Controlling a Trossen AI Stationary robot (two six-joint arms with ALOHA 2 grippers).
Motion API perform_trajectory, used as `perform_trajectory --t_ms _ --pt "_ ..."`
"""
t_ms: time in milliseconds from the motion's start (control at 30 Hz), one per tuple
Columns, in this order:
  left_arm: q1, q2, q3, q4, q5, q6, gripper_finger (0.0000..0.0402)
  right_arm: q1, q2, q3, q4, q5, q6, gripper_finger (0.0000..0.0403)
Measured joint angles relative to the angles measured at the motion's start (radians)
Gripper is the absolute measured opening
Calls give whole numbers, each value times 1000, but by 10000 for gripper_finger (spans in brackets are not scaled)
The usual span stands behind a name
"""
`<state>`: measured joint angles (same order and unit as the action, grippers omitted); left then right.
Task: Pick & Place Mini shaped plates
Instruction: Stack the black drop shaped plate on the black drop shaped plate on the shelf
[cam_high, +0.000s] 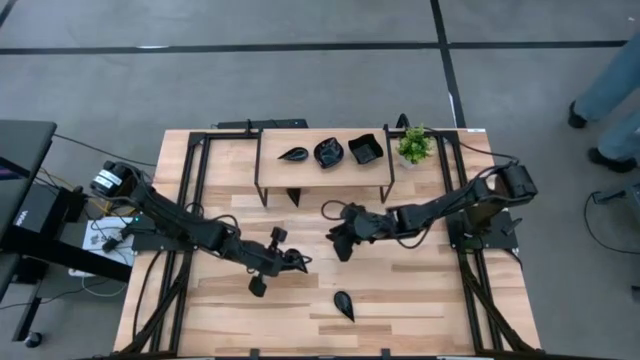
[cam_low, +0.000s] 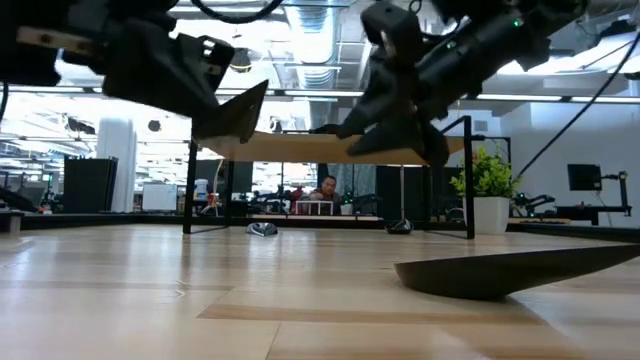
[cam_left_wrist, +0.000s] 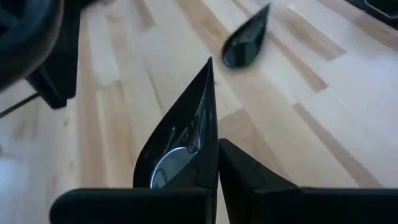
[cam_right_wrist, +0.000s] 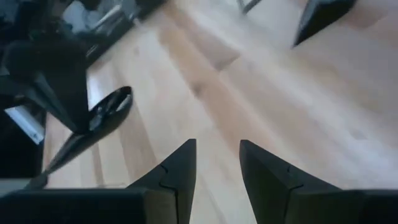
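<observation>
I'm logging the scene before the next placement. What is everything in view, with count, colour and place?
Glossy black teardrop plate in grip: one, black, held above the table's middle.
Glossy black plates on table: at least two, black; a teardrop one near the front edge, one with its tip showing from under the shelf.
Black plates on the shelf: three; a teardrop one, a scalloped round one, a square one.
Raised wooden shelf on black legs: one, light wood, at the table's back.
Small green potted plant: one, green in a white pot, right of the shelf.
Light wooden table: one.
People: two; one, legs only, right of the table, one in the background beyond the table.
Left gripper: shut on the held plate.
Right gripper: open, empty, over the table's middle.
</observation>
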<state>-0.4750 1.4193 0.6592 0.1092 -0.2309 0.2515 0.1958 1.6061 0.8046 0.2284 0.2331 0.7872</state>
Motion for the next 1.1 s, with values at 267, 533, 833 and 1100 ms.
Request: perform_trajectory --t_ms 267,533,833,1100 --pt "-71 28 -1 -61 0 -1 8 10 164 116 -3 -86 -39 118" --pt "-144 49 1 -91 16 -1 14 14 326 315 -41 -197 -181 118" --pt "-192 58 0 -94 23 -5 12 11 380 457 -79 -208 -237 122" --pt "-192 58 0 -93 23 -5 10 14 379 486 -77 -210 -152 156"
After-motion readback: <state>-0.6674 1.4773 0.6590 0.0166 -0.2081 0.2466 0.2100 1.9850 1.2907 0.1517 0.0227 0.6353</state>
